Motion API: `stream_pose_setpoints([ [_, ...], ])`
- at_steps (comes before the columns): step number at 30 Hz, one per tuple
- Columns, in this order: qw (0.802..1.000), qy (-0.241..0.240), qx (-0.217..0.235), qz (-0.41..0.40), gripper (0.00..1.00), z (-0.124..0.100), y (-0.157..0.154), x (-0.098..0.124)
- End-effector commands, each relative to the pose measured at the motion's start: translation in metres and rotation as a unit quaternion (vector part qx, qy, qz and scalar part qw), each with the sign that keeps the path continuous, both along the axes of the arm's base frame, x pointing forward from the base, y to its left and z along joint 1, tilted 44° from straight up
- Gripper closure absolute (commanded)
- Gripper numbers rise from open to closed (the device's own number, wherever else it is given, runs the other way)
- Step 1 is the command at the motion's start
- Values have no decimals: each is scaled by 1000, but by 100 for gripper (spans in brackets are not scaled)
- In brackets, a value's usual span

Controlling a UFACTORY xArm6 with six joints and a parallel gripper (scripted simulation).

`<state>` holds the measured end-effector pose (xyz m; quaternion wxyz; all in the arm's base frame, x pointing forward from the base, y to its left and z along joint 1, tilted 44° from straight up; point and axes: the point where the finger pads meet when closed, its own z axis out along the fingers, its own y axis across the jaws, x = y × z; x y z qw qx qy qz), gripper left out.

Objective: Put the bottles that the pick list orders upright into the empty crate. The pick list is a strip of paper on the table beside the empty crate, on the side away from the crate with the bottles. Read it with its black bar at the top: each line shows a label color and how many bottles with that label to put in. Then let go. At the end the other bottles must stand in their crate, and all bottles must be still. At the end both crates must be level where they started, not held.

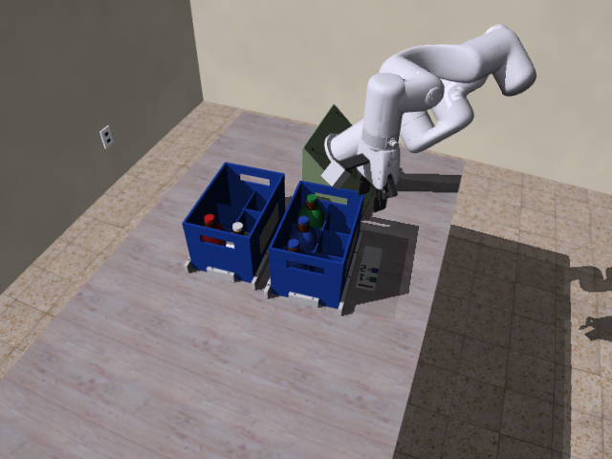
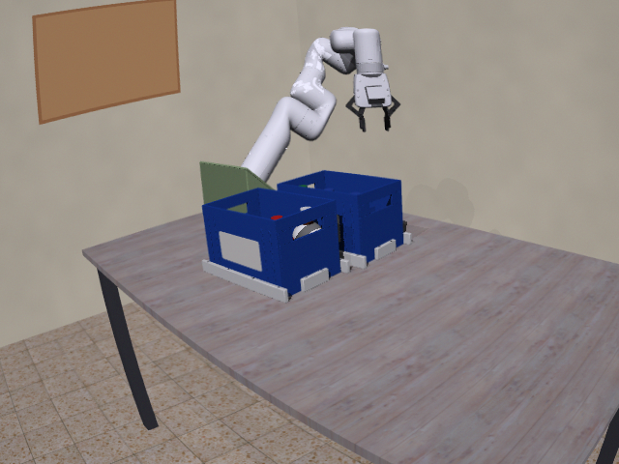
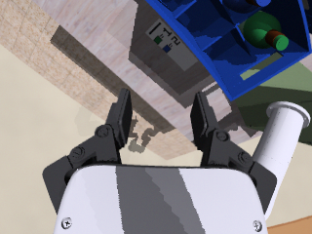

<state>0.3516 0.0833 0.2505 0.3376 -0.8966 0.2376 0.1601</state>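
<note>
My gripper [image 1: 371,196] [image 2: 375,129] [image 3: 162,101] is open and empty, high above the table on the pick-list side of the right crate. The right crate [image 1: 306,282] [image 2: 382,224] [image 3: 230,89] stands level and holds a green bottle [image 1: 311,216] [image 3: 260,29], a blue bottle [image 1: 304,238] [image 3: 240,4] and a second blue bottle [image 1: 294,245], all upright. The left crate [image 1: 217,257] [image 2: 309,254] stands level with a red-capped bottle [image 1: 209,218] [image 2: 276,217] and a white-capped bottle [image 1: 237,227]. The pick list [image 1: 371,255] [image 3: 182,57] reads green 1, blue 2.
Pale low rails [image 1: 303,298] [image 2: 245,281] edge both crate bases. A green panel [image 1: 315,167] [image 2: 224,182] stands behind the crates, by the arm's base. The two crates stand side by side with a narrow gap between them.
</note>
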Motion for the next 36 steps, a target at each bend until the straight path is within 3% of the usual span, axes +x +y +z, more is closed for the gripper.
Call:
stream_pose_setpoints([
  [1, 1000, -1, 0, -1, 35, 21, 6, -9],
  [36, 1000, -1, 0, -1, 35, 153, 49, -72],
])
